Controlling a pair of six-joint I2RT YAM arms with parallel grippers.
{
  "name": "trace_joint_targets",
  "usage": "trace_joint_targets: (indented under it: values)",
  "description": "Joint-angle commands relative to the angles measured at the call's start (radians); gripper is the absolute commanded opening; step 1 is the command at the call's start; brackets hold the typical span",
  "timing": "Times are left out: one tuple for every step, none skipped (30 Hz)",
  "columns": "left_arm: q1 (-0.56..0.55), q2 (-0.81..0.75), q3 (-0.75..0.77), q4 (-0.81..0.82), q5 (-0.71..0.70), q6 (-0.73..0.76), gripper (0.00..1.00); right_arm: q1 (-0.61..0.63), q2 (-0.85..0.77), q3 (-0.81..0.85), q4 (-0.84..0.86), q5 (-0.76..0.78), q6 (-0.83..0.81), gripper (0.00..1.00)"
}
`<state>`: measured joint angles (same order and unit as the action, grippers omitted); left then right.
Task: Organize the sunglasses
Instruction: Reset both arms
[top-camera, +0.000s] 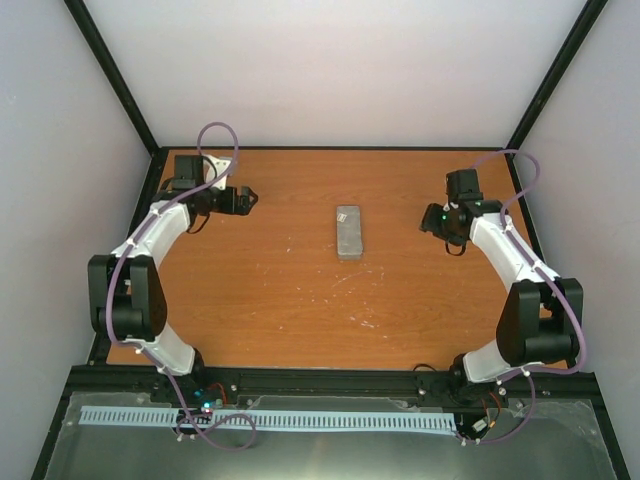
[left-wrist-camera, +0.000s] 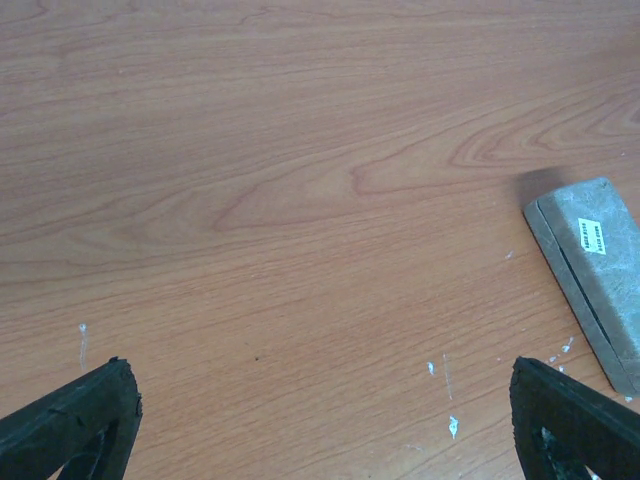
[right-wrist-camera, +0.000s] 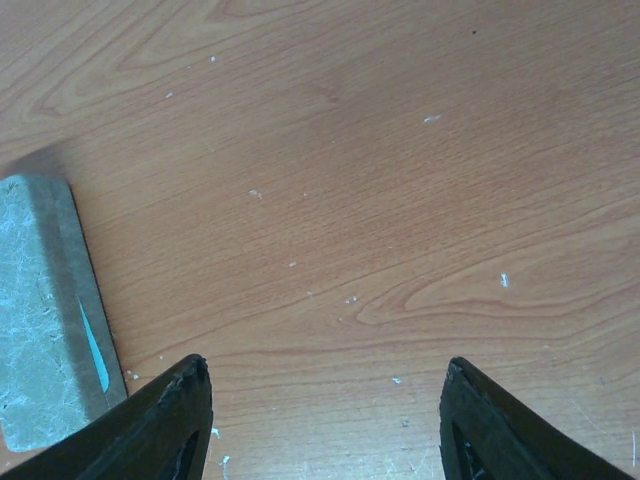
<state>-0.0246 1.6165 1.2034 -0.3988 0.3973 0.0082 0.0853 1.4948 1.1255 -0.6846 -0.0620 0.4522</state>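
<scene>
The sunglasses do not show in any view. A closed grey rectangular case (top-camera: 350, 231) lies in the middle of the wooden table; it also shows in the left wrist view (left-wrist-camera: 592, 270) at the right edge and in the right wrist view (right-wrist-camera: 45, 310) at the left edge, with a sliver of pale blue at its seam. My left gripper (top-camera: 250, 197) is open and empty over bare wood, far left of the case. My right gripper (top-camera: 430, 222) is open and empty, right of the case. Its fingers (right-wrist-camera: 170, 420) hover above bare table.
The wooden table (top-camera: 300, 300) carries small white specks and scratches. Black frame posts and pale walls enclose it at the back and sides. A black rail and a white slotted strip (top-camera: 270, 420) run along the near edge by the arm bases.
</scene>
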Motion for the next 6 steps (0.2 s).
trace_joint_targets:
  values:
    - [-0.003,-0.027,0.014,0.009,0.012,-0.012,0.99,-0.014,0.004,-0.005,0.009,0.027,0.028,0.61]
    - [-0.003,-0.025,0.013,0.010,0.013,-0.013,0.99,-0.016,0.009,-0.004,0.009,0.027,0.033,0.61]
    - [-0.003,-0.024,0.012,0.011,0.013,-0.015,0.99,-0.019,0.013,-0.003,0.010,0.023,0.036,0.61]
    - [-0.003,-0.022,0.012,0.009,0.017,-0.017,0.99,-0.022,0.018,-0.004,0.013,0.016,0.039,0.61]
    - [-0.003,-0.020,0.009,0.008,0.021,-0.019,0.99,-0.026,0.022,-0.004,0.013,0.011,0.044,0.61]
    - [-0.003,-0.019,0.007,0.009,0.024,-0.022,1.00,-0.028,0.022,-0.007,0.022,0.009,0.048,0.61]
